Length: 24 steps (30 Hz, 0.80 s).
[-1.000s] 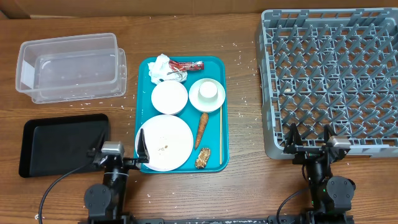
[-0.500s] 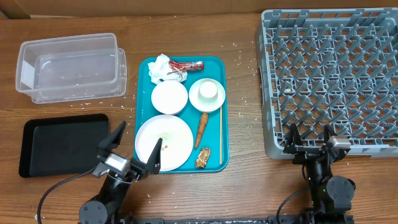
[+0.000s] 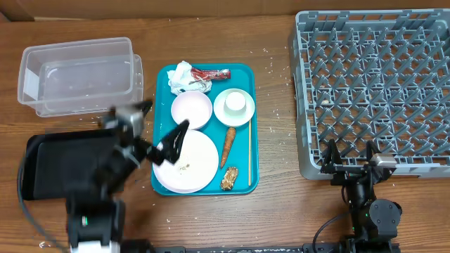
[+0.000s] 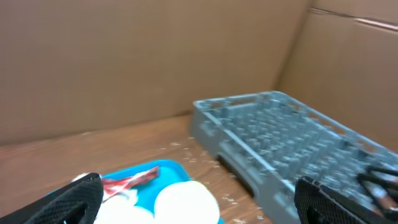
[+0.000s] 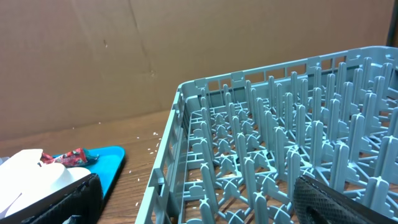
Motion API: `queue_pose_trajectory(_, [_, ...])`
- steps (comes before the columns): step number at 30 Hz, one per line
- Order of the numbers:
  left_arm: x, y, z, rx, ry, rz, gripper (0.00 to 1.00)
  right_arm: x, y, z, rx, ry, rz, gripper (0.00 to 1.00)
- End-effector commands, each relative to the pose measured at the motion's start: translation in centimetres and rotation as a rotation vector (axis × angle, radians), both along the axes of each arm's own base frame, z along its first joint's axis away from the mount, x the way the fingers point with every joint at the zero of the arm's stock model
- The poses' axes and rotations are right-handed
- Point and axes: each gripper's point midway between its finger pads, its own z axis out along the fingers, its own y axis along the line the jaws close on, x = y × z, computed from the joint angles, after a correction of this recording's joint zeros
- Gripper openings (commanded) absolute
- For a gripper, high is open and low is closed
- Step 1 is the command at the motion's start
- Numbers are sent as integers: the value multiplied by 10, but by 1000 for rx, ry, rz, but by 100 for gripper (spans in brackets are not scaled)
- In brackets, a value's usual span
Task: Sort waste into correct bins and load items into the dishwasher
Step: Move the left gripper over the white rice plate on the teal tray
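On the teal tray (image 3: 242, 77) lie a crumpled napkin (image 3: 184, 76), a red wrapper (image 3: 213, 73), a carrot (image 3: 228, 146) and a brown scrap (image 3: 229, 178). A plate (image 3: 190, 163), a bowl (image 3: 191, 109) and a cup (image 3: 234, 104) set in a second bowl also sit there. My left gripper (image 3: 155, 126) hovers open and blurred over the plate's left edge, holding nothing. The left wrist view looks across the wrapper (image 4: 130, 180) toward the grey rack (image 4: 280, 130). At the rack's (image 3: 380, 84) front edge my right gripper (image 3: 349, 158) rests open and empty.
A clear tub (image 3: 77, 74) stands at the back left. The black tray (image 3: 42, 158) lies in front of it, partly hidden by my left arm. A thin wooden stick (image 3: 249, 151) lies along the teal tray's right side. Rice grains (image 3: 271, 112) dot the table.
My left arm has risen from the table's front edge and swung back and slightly right, now over the black tray and the plate's left edge. The right arm has not moved.
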Motion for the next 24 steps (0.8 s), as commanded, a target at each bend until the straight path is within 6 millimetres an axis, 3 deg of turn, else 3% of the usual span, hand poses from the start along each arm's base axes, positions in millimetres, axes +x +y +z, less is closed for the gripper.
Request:
queue_pose_trajectory(1, [1,-27,4,-45,57,-227,100,0,2,-1,-4,-5,8,100])
queue_pose_trajectory(3, [11,-36,1,-67,80,-320,99,0,2,-1,-4,-6,8,100])
queue_pose_trajectory(5, [26,-40,-10,-104,177,-304,100,0,2,-1,-4,-6,8,100])
queue_pose_trajectory(10, [56,-48,-68,-36,528,-89,100,0,2,-1,-3,-5,8,100])
queue_pose_trajectory(14, [61,-63,-100,210,672,59,100,0,2,-1,-4,-5,8,100])
queue_pose_trajectory(19, [53,-99,-118,264,702,-15,100,0,2,-1,-3,-5,8,100])
queue_pose_trajectory(24, [58,-86,-156,302,828,226,100,0,2,-1,-3,-6,8,100])
